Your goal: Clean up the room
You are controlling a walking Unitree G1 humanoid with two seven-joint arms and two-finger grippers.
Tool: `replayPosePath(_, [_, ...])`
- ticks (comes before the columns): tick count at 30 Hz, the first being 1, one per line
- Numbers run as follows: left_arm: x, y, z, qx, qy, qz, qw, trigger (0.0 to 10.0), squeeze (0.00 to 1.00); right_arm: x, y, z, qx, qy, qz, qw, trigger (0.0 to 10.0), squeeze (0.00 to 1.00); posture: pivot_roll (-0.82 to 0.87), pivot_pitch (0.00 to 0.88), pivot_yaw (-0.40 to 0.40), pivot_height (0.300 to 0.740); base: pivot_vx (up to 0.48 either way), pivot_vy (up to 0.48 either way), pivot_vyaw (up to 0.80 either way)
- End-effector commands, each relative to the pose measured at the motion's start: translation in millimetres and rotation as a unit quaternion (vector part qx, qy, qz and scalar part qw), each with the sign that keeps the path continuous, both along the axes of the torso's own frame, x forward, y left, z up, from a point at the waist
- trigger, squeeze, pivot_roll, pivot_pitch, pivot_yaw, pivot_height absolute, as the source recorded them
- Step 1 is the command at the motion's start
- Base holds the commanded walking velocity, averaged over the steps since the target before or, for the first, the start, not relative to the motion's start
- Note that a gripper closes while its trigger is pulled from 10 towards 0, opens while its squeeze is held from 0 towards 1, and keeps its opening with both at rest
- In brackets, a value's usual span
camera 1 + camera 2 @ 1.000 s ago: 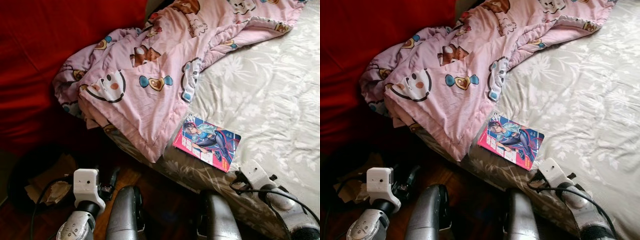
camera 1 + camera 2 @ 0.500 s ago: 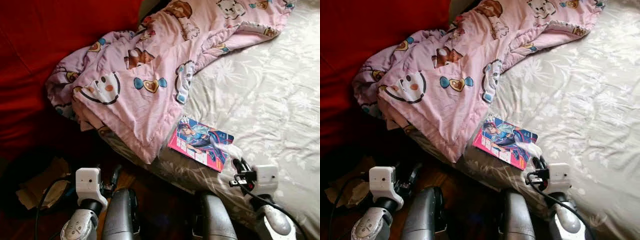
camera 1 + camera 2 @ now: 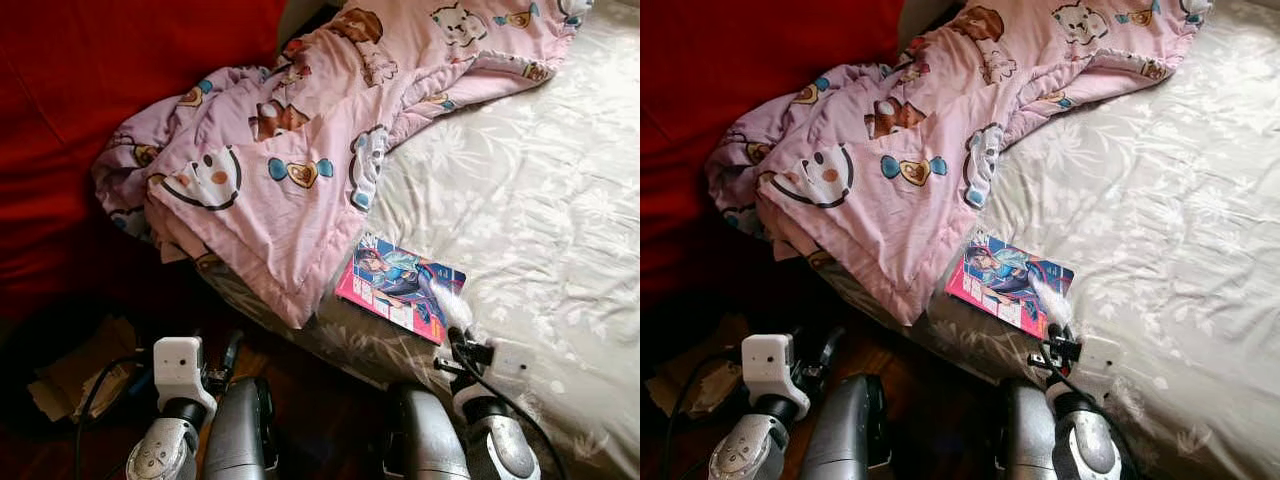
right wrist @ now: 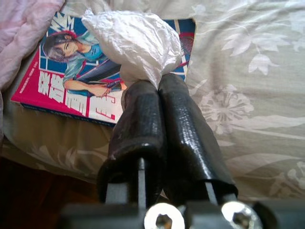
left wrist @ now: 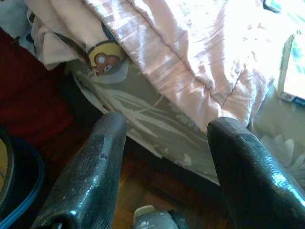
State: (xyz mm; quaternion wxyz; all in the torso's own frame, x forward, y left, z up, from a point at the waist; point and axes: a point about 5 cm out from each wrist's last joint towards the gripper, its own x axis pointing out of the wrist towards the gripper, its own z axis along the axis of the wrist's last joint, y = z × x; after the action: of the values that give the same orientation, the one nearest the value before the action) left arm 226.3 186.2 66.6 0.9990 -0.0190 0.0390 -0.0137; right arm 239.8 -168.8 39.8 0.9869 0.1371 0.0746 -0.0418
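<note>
Grey floral bedsheet, pink quilt, comic book, right end effector pinching crumpled tissue, left end effector spread empty

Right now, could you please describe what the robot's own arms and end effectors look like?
Both arms are silver, rounded metal tubes with white box-shaped wrist modules and black cables looping beside them. The left end effector has two long, glossy black fingers with a pebbled texture. The right end effector has the same black fingers, fixed by silver screws at the base.

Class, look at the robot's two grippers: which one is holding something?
The right gripper, shut on a crumpled white tissue above the book; the left gripper is open, holding nothing.
</note>
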Motion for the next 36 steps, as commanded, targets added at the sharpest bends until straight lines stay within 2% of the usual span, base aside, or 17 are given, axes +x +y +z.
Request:
replayPosePath(1, [-6.1,4.5,-6.3,0.011,0.012,0.007,1.0,10.0,0.0,-4.3,-5.3,-2.6,-0.001,0.002,-0.009,1.0,10.0,0.0,0.06,0.21,-0.029,0.606,0.0,0.0,0.0])
replayPosePath(16, [-7.3,5.6,-14.4,0.005,0.022,0.013,1.0,10.0,0.0,-8.1,-10.7,-12.7,-0.006,0.021,-0.019,1.0,10.0,0.0,0.06,0.194,-0.025,0.65,0.0,0.0,0.0])
replayPosePath(24, [-3.7,13.8,-26.8,0.0,0.044,0.031,0.999,10.0,0.0,-5.9,-16.7,-24.4,-0.02,0.045,-0.02,0.999,10.0,0.0,0.06,0.194,-0.028,0.68,0.0,0.0,0.0])
replayPosePath(29, [-1.8,18.1,-39.7,-0.005,0.068,0.042,0.997,10.0,0.0,-7.7,-22.4,-38.6,-0.028,0.072,-0.023,0.997,10.0,0.0,0.06,0.187,-0.029,0.7,0.0,0.0,0.0])
replayPosePath(32, [1.7,22.2,-55.7,-0.011,0.097,0.05,0.994,10.0,0.0,-8.5,-22.5,-56.6,-0.035,0.112,-0.013,0.993,10.0,0.0,0.06,0.173,-0.029,0.72,0.0,0.0,0.0])
replayPosePath(35, [4.0,22.6,-66.4,-0.014,0.121,0.048,0.991,10.0,0.0,-8.5,-20.0,-65.2,-0.035,0.136,0.001,0.99,10.0,0.0,0.06,0.169,-0.029,0.72,0.0,0.0,0.0])
replayPosePath(36, [3.7,23.7,-73.2,-0.018,0.14,0.052,0.989,10.0,0.0,-11.6,-19.6,-72.3,-0.042,0.159,0.006,0.986,10.0,0.0,0.06,0.163,-0.029,0.72,0.0,0.0,0.0])
